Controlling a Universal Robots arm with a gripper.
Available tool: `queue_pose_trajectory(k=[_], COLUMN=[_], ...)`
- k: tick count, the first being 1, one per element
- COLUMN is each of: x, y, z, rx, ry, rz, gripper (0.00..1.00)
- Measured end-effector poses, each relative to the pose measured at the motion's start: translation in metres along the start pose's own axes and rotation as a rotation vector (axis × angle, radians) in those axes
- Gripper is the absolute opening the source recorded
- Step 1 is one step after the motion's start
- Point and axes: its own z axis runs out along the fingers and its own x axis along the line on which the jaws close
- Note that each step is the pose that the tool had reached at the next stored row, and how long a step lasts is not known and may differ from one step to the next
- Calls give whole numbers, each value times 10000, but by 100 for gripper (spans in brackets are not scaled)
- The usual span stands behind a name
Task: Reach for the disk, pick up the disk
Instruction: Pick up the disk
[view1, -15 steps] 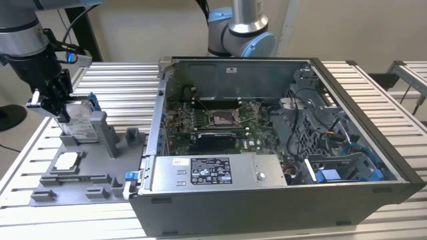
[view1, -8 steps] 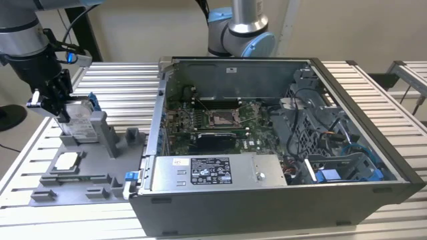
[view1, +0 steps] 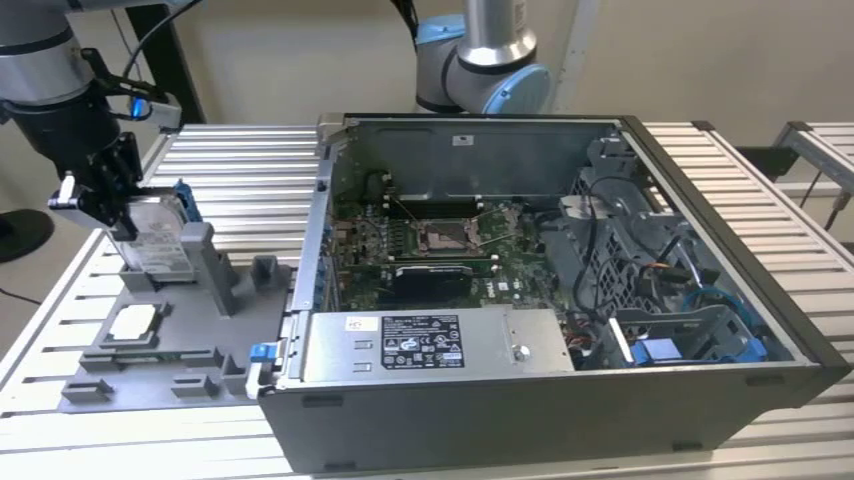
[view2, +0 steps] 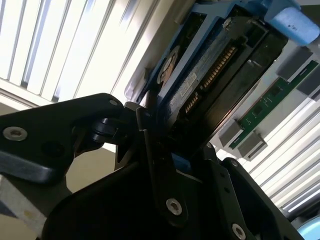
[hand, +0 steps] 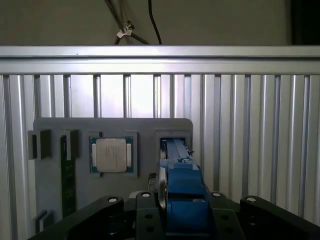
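The disk (view1: 156, 238) stands on edge in a slot of the grey fixture plate (view1: 174, 345), at the exterior view's left; it is silver-grey with blue rails. My gripper (view1: 118, 215) comes down on its upper end, black fingers pressed against both faces and shut on it. In the second wrist view the disk (view2: 215, 60) shows its dark circuit side and connector pins, clamped between the fingers (view2: 150, 150). In the first wrist view the disk (hand: 176, 167) is seen edge-on, blue rail toward the camera, between the fingers (hand: 145, 210).
A small square silver chip (hand: 112, 154) sits in its pocket on the plate beside the disk, and a green memory stick (hand: 68, 175) lies further along. The open computer case (view1: 707, 330) takes the middle of the slatted metal table (view1: 240, 165). Another arm's base (view1: 481, 60) stands behind it.
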Motion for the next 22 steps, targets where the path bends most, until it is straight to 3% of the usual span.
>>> queue_pose_trajectory(k=[13,22], x=[-2,-2], y=[2,2], z=[-155,-163], rx=[0,-3], ry=[0,0], rz=[0,-10], gripper=[0,0])
